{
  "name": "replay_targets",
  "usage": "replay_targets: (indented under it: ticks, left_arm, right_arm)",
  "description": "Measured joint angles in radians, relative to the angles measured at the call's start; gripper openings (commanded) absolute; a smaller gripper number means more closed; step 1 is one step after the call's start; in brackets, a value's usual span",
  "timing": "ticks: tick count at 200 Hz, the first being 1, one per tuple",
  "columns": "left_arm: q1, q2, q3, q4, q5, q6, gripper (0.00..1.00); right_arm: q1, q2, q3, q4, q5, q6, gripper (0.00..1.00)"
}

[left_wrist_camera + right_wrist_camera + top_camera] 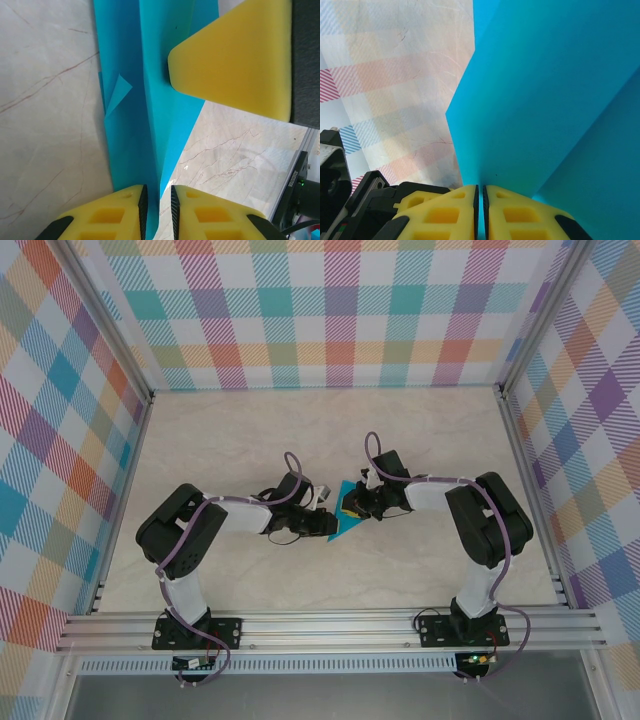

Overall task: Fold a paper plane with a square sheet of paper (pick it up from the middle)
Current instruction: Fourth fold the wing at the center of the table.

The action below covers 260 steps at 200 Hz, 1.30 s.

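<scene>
Midway between the arms, the thin teal-blue paper sheet rests on the pale marble table, folded into a narrow creased wedge. The right gripper clamps its edge. The left gripper straddles the crease, jaws slightly parted. Mid-fold, seemingly; next, the left jaws should pinch the crease sharp.

One folded teal sheet — two pincers, the left pincer and right pincer.
</scene>
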<state>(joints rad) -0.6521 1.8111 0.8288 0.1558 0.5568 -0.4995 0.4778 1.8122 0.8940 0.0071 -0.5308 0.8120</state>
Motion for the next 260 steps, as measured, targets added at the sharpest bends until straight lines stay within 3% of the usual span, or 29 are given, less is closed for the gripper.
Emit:
replay_targets:
  ticks: [83,188,260]
  left_arm:
    - [0.000,0.000,0.032,-0.083,-0.037,0.072,0.01]
    - [0.012,0.051,0.082,-0.094,0.064,0.031,0.00]
    - [0.073,0.064,0.055,0.004,0.135,-0.050,0.00]
  right_arm:
    - [0.000,-0.006,0.000,0.000,0.004,0.003,0.14]
    - [-0.017,-0.090,-0.035,0.005,0.014,0.004,0.14]
    - [-0.033,-0.085,-0.035,0.018,-0.004,0.000,0.16]
